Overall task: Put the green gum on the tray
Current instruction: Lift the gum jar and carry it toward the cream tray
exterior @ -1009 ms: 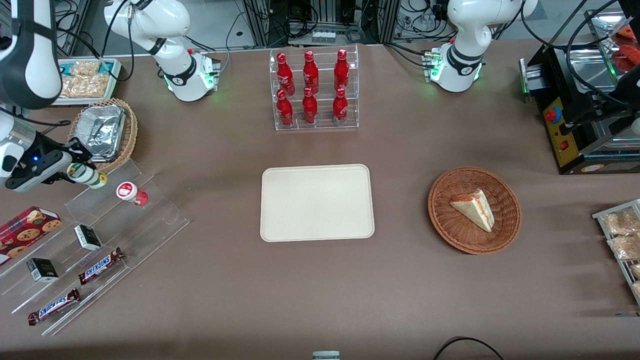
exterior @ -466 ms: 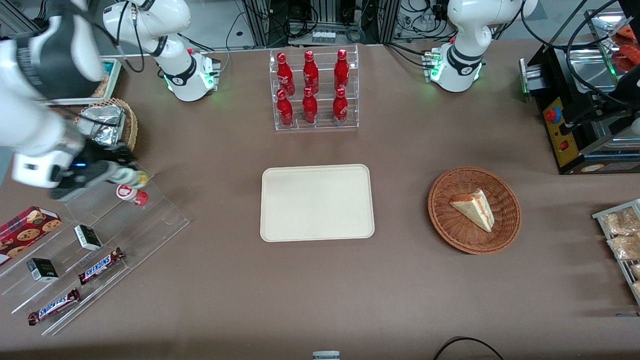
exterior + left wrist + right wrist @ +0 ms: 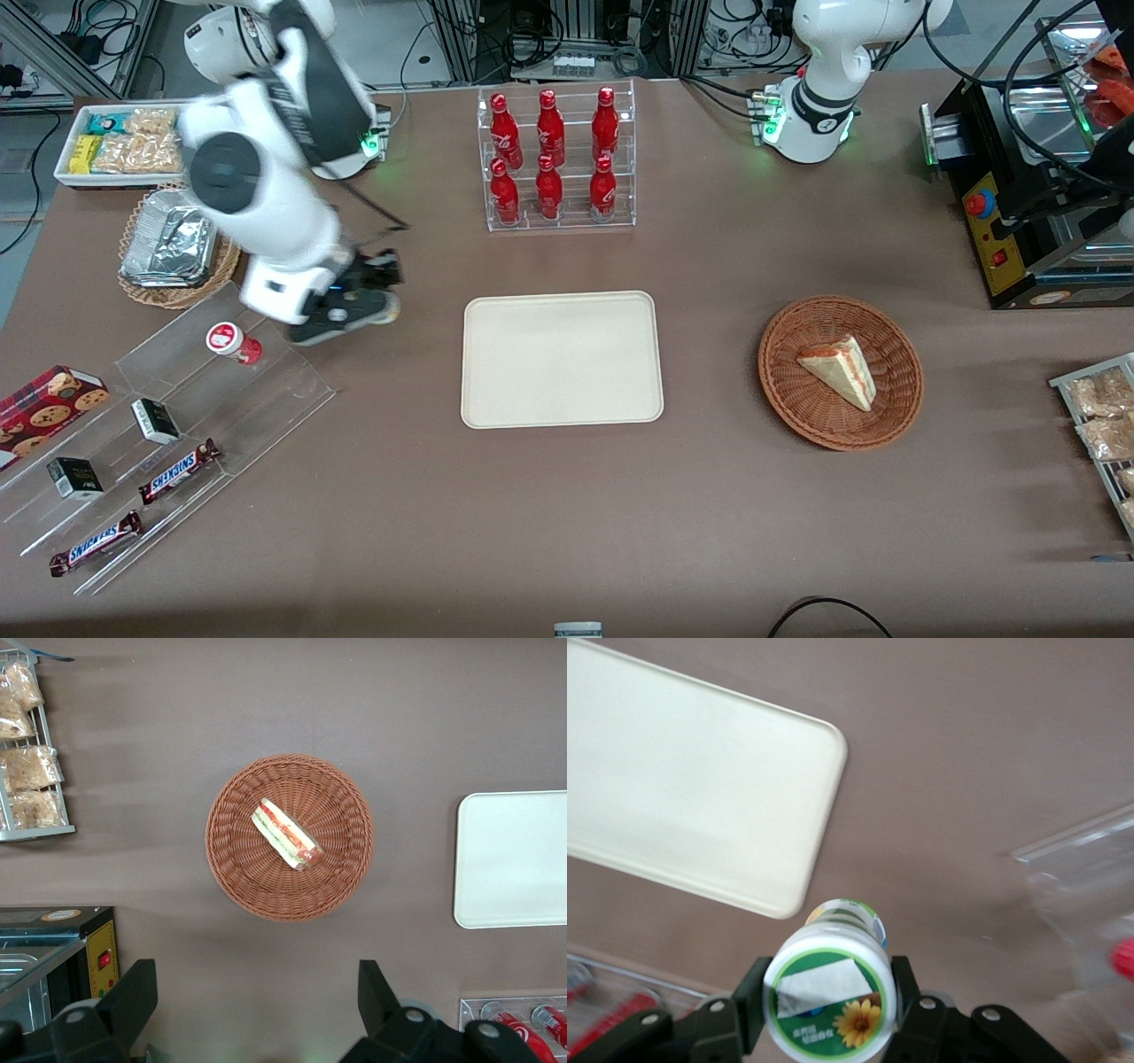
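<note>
Holding the green gum (image 3: 829, 992) pinched between its two fingers (image 3: 908, 992), the gripper (image 3: 368, 306) hangs above bare worktop (image 3: 567, 514), lid end of the bottle facing the wrist camera. Taking the tray (image 3: 562, 359) as the landmark: the acrylic stand (image 3: 168, 425) with its Snickers bars (image 3: 177, 470) and small dark boxes (image 3: 155, 420) lies nearer the front camera than the tray and well toward the working arm's end. The red-lidded bottle (image 3: 232, 342) sits on that stand's upper step. The gripper and gum are near the tray's edge on the same end, not over it. The wicker basket (image 3: 840, 372) sits beside the tray toward the parked arm's end. The red bottle rack (image 3: 556, 159) stands farther from the camera than the tray.
</note>
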Action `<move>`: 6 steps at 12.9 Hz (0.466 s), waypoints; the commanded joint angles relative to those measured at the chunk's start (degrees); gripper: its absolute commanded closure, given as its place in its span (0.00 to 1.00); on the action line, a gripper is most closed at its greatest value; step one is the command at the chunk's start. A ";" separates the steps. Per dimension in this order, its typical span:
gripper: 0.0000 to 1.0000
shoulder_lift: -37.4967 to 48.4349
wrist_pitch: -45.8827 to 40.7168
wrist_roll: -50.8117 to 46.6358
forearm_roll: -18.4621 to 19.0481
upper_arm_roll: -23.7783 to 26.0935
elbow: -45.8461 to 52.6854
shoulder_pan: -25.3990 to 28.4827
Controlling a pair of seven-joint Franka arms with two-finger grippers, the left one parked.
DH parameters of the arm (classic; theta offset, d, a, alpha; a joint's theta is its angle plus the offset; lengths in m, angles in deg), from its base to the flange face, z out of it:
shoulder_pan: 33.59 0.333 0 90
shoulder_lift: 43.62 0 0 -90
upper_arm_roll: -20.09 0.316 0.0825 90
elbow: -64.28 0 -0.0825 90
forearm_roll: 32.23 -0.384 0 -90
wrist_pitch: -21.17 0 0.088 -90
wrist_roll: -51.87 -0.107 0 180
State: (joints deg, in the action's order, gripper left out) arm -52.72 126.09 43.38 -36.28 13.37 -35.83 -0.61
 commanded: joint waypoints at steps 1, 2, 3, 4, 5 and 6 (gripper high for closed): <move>1.00 -7.05 5.44 -7.03 -3.68 -0.83 3.60 4.09; 1.00 -8.98 8.34 -10.54 -3.68 -0.92 3.60 6.02; 1.00 -11.18 11.59 -13.62 -3.68 -0.92 3.60 8.13; 1.00 -13.55 14.14 -16.09 -3.60 -0.92 3.69 9.63; 1.00 -15.75 16.69 -18.46 -3.51 -0.92 4.03 10.77; 1.00 -18.29 19.41 -20.84 -3.42 -0.92 4.56 12.26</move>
State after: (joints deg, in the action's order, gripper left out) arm -65.92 142.44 26.23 -38.74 13.25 -34.68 9.57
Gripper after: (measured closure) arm 0.410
